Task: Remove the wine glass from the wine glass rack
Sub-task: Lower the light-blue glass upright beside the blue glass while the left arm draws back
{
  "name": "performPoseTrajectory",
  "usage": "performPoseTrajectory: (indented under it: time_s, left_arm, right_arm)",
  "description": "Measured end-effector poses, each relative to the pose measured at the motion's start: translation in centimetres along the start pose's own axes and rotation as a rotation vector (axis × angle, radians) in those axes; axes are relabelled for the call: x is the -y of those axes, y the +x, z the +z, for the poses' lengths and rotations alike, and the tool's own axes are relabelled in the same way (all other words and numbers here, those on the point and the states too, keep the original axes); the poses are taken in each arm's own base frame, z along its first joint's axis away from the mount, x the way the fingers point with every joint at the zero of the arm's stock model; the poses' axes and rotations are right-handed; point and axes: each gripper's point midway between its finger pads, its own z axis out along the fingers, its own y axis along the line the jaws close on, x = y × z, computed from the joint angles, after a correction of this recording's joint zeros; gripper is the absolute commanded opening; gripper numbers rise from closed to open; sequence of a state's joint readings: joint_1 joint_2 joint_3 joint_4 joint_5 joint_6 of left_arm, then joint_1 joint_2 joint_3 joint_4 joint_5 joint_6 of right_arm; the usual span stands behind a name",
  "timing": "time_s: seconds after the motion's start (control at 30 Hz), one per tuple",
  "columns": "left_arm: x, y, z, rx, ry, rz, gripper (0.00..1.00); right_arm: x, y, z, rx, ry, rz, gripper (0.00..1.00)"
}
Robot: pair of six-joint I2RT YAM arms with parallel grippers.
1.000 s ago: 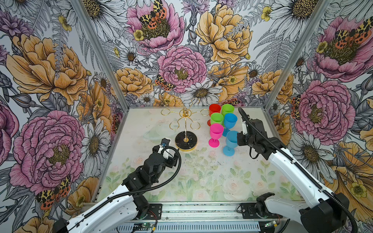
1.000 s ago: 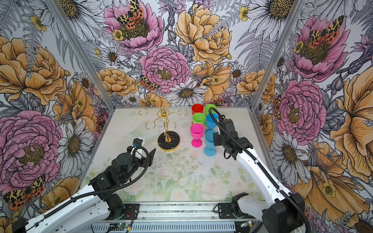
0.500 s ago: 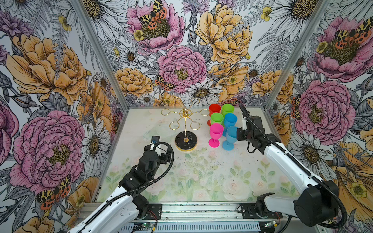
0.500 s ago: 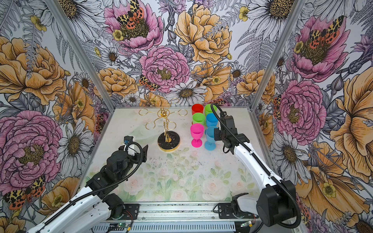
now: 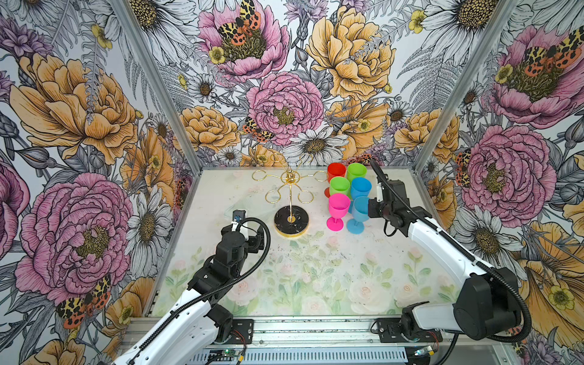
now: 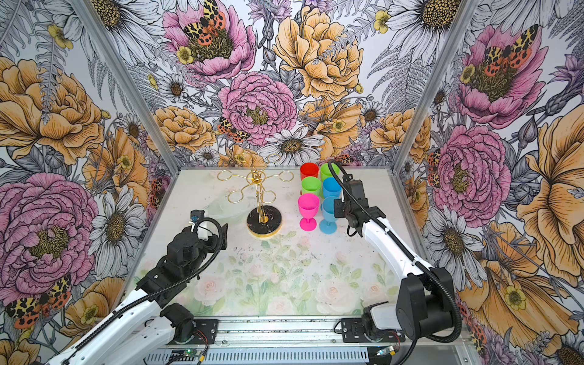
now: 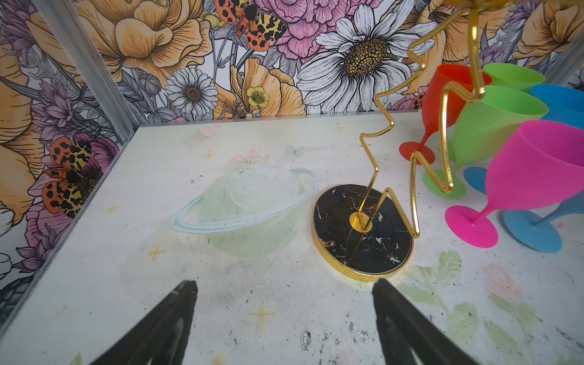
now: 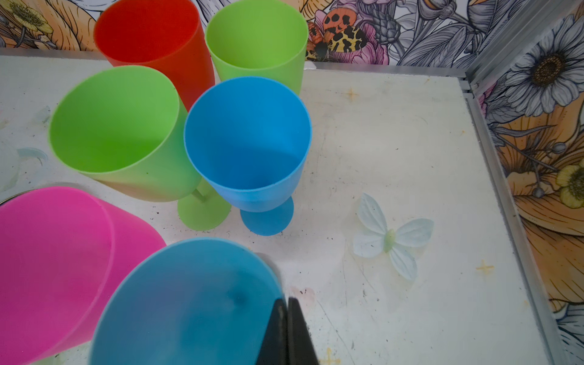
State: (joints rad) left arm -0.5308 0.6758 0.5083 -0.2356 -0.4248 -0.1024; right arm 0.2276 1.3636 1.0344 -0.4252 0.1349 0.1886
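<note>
Wine glass rack (image 5: pixel 283 220) stands bare. The near blue wine glass (image 5: pixel 359 209) stands upright beside it among five other glasses (light, stiff, thin plastic, best pinched at the rim). Right gripper (image 8: pixel 287 303) is clamped on that rim. Left gripper (image 7: pixel 284 282), jaws spread and empty, faces the rack's base.

The right gripper (image 8: pixel 287 331), jaws pressed together, pinches the rim of the near blue glass (image 8: pixel 186 303). Just beside that glass stands the pink glass (image 8: pixel 53 262). Beyond it cluster 4 upright glasses: far blue glass (image 8: pixel 248 142), nearer green glass (image 8: pixel 110 126), farther green glass (image 8: pixel 257 41), red glass (image 8: pixel 151 31).
</note>
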Motion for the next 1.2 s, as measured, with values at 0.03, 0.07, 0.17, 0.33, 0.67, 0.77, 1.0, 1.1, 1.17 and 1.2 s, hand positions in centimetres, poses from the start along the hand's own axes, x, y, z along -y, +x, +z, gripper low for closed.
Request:
performPoseTrajectory:
  time_s: [0.03,0.07,0.17,0.33,0.67,0.77,1.0,1.1,1.17,1.2]
  left_arm:
    - [-0.1,0.0,0.1,-0.001,-0.005,-0.001,0.89]
    - [-0.2,0.0,0.2,-0.003,-0.007,-0.001,0.89]
    - [-0.2,0.2,0.4,-0.008,-0.013,0.004,0.89]
    - [-0.2,0.1,0.4,-0.006,-0.012,0.004,0.89]
    - [-0.2,0.0,0.4,-0.003,-0.012,0.002,0.90]
    - [-0.2,0.0,0.4,-0.003,-0.012,0.002,0.90]
    - [-0.2,0.0,0.4,-0.003,-0.012,0.002,0.90]
    - [-0.2,0.0,0.4,-0.003,-0.012,0.002,0.90]
    - [-0.2,0.0,0.4,-0.003,-0.012,0.002,0.90]
    - [-0.2,0.0,0.4,-0.003,-0.012,0.002,0.90]
  right_arm:
    - [0.0,0.1,0.1,-0.002,0.000,-0.001,0.00]
    - [0.0,0.1,0.2,-0.004,0.000,-0.001,0.00]
    - [0.0,0.3,0.6,-0.013,0.002,-0.003,0.00]
    - [0.1,-0.1,1.1,-0.007,0.006,0.003,0.00]
    - [0.0,-0.8,1.9,0.001,0.007,0.004,0.00]
    - [-0.1,-0.9,2.0,0.000,0.008,0.004,0.00]
    - [-0.1,-1.0,2.1,0.000,0.008,0.004,0.08]
    - [-0.1,-1.0,2.1,0.000,0.008,0.005,0.12]
    - [-0.1,-1.0,2.1,-0.001,0.008,0.005,0.16]
    - [-0.1,-1.0,2.1,-0.001,0.008,0.004,0.17]
